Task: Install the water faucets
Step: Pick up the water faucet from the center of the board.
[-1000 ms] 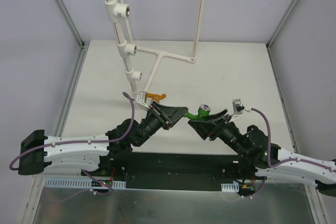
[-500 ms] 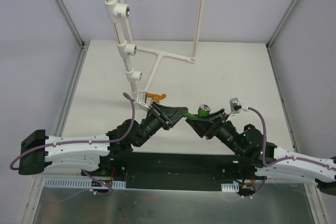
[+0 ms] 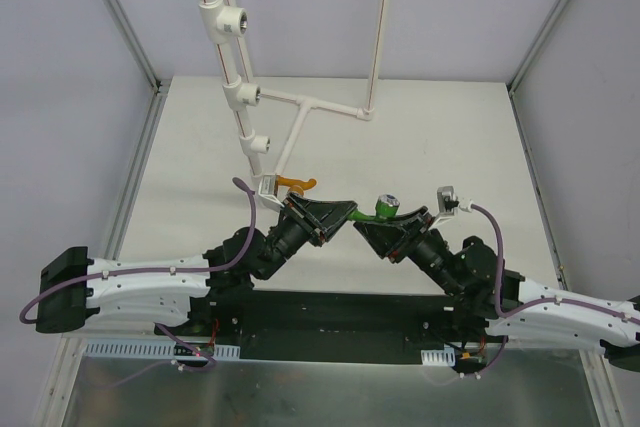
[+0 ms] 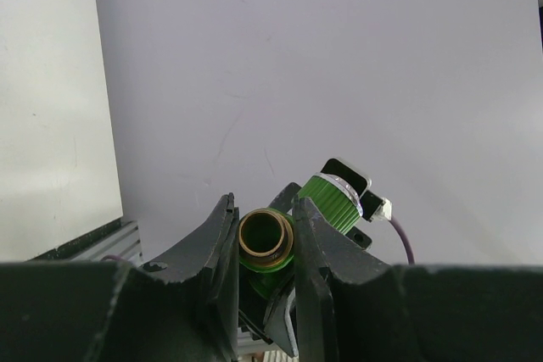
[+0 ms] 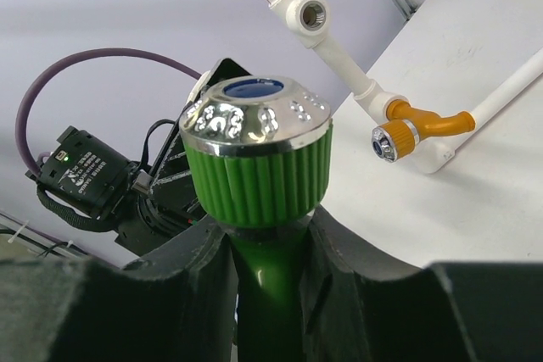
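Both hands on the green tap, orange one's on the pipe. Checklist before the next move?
1. Left hand shut on the green tap at its threaded end: ok.
2. Right hand closing around the stem under the knob: ok.
3. Threaded end free to enter a fitting: not ok, the left fingers pinch it.
4. Orange tap joined to the pipe: ok; tightness cannot tell.
5. Open threaded fitting available: ok.
6. Green tap lined up with that fitting: not ok, it is held apart from the pipe.
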You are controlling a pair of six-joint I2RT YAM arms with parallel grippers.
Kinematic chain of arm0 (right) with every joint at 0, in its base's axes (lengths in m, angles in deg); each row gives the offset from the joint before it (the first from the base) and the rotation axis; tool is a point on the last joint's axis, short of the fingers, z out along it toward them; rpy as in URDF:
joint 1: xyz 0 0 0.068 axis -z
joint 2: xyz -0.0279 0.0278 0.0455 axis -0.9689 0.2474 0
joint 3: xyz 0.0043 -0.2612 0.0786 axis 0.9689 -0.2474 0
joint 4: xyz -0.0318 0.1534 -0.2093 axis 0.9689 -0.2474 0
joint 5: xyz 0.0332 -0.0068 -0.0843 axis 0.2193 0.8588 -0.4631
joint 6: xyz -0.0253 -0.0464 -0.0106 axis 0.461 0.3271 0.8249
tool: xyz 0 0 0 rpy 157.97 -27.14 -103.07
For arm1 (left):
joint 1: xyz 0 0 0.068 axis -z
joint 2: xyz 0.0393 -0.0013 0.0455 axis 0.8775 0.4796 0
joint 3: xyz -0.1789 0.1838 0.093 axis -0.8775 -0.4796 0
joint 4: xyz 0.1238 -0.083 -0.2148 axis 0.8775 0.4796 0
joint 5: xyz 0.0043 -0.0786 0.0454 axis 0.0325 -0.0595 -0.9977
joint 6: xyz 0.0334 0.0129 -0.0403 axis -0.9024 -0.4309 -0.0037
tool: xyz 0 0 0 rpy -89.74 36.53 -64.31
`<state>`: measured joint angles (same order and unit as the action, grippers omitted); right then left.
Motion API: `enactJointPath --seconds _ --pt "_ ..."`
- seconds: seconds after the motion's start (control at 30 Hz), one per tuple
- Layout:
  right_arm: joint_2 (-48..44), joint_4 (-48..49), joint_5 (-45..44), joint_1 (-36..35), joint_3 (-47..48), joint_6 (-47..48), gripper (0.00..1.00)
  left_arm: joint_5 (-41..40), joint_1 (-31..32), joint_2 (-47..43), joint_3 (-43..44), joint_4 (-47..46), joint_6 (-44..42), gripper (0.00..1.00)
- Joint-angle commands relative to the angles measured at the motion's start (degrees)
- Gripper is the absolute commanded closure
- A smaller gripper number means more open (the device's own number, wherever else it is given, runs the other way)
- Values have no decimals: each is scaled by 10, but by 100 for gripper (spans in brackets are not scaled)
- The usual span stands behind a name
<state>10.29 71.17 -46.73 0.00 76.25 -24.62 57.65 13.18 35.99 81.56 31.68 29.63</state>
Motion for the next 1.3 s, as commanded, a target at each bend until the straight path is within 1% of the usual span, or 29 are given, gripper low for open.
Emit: enactJointPath --seconds 0.0,0.07,0.1,0.17,0.2,0.33,0.4,0.47,0.6,0.73,0.87,0.93,1.03,1.17,1.27 --pt "3 39 -11 -1 6 16 68 -10 -3 0 -2 -48 13 100" --pt "2 38 -14 -1 7 20 68 -9 -3 2 -2 -48 13 100" --pt "1 38 -16 -1 7 21 66 -8 -3 1 -2 -48 13 100" --pt "-1 36 -21 -1 7 23 57 -8 -3 2 -1 -47 14 100" --pt "-3 35 -25 -1 7 25 55 -8 -3 2 -2 -47 15 100" --pt "-7 35 -28 -1 7 31 55 -8 -3 2 -2 -45 16 100" --pt "-6 36 -31 -1 9 36 56 -8 -3 2 -2 -44 18 100" --pt "-6 35 -35 -1 10 38 59 -8 -3 3 -1 -43 19 100" --pt "1 36 -32 -1 13 44 74 -7 -3 3 -2 -42 21 100" --pt "8 35 -35 -1 16 50 99 -5 -3 4 -5 -42 26 100" --pt "9 25 -34 -1 18 53 100 -6 -3 -1 -9 -33 27 100" --pt "8 5 -33 0 25 53 100 -8 -2 -8 -9 -19 27 88" --pt "3 -3 -30 -1 26 56 100 -12 -3 -19 -10 -6 24 74" --pt "6 -2 -27 -1 22 58 100 -12 -3 -25 -9 1 21 49" --pt "10 3 -23 -1 20 54 100 -8 -3 -26 -3 14 23 38"
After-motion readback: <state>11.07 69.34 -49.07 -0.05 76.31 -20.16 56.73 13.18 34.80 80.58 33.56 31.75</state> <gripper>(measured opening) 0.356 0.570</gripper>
